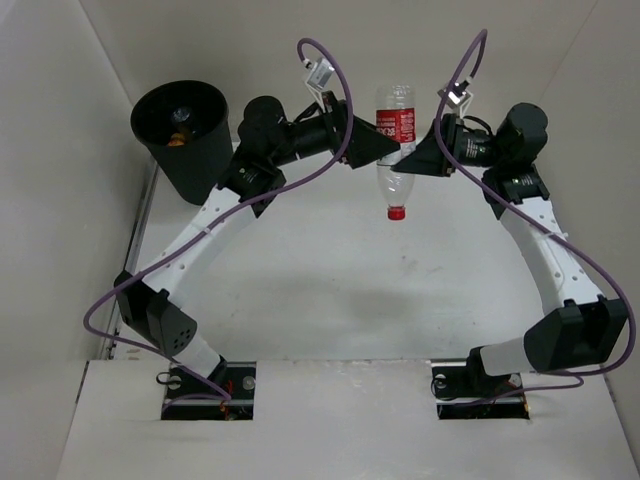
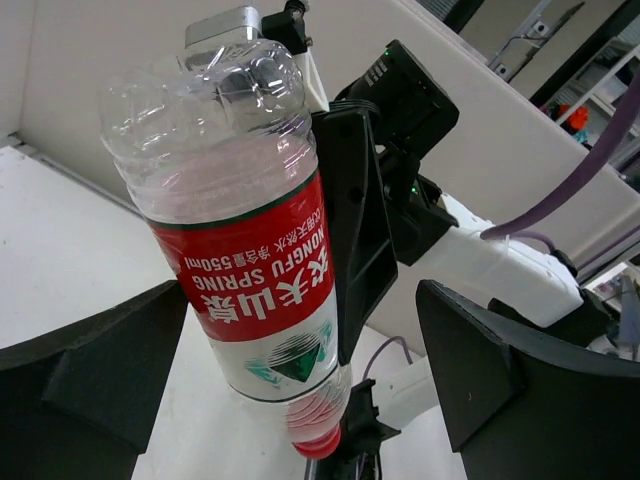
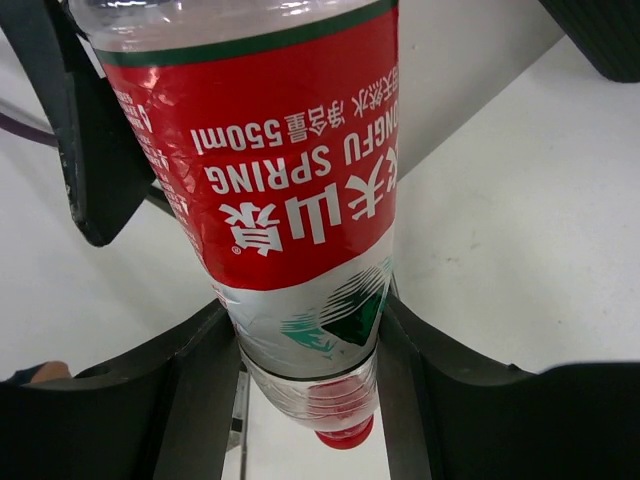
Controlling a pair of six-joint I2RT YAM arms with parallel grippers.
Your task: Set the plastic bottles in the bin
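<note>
Red-label bottle (image 1: 398, 125) hangs cap-down above the table (image 1: 300, 280), clamped at its label between the fingers of the right pincer (image 3: 310, 400). Left pincer (image 2: 302, 290) faces it from the opposite side, jaws spread wide, no grip. Black bin (image 1: 185, 135) stands well apart, far left.

The white table (image 1: 330, 290) carries the black bin (image 1: 195, 165), upright at its far left corner, and the arms' bases (image 1: 480, 388) at its near edge.
</note>
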